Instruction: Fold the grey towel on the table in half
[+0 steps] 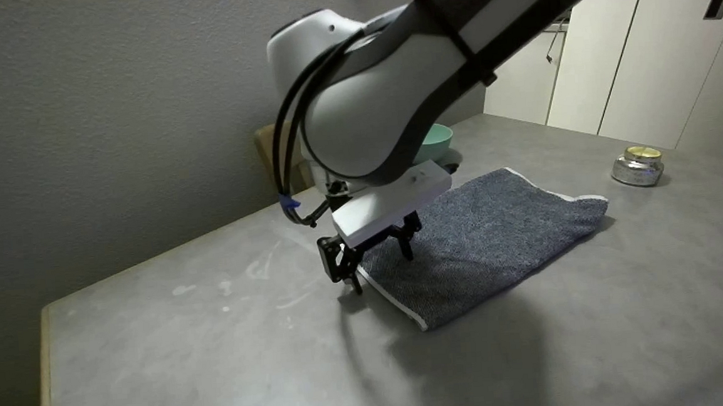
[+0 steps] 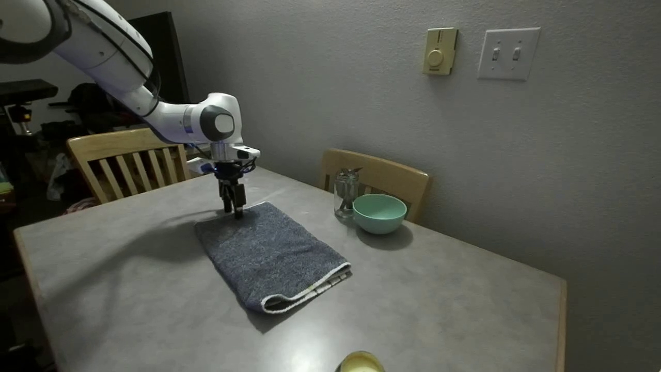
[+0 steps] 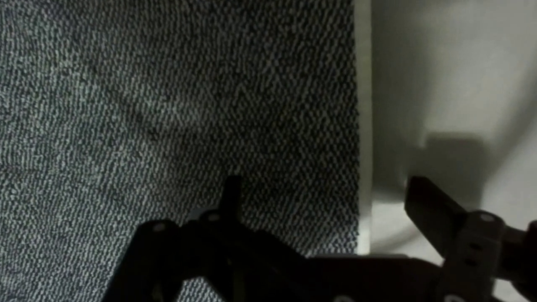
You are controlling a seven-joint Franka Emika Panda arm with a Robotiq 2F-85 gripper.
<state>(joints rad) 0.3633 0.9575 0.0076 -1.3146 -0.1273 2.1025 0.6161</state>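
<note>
The grey towel (image 1: 489, 233) lies on the grey table (image 1: 188, 351); it also shows in an exterior view (image 2: 273, 253) and in the wrist view (image 3: 168, 105). It is dark blue-grey with pale trim. Its end away from my gripper is raised and curled, showing more than one layer and a striped underside. My gripper (image 1: 382, 272) points down at the opposite end of the towel. In the wrist view my gripper (image 3: 323, 182) is open and empty. It straddles the pale trim, one finger over the towel, one over bare table. Whether the fingertips touch anything cannot be told.
A green bowl (image 2: 379, 214) and a glass jar with utensils (image 2: 345, 194) stand near the wall-side edge. A silver jar with a yellow top (image 1: 638, 167) stands beyond the towel's curled end. Wooden chairs (image 2: 129, 160) stand at the table's edges.
</note>
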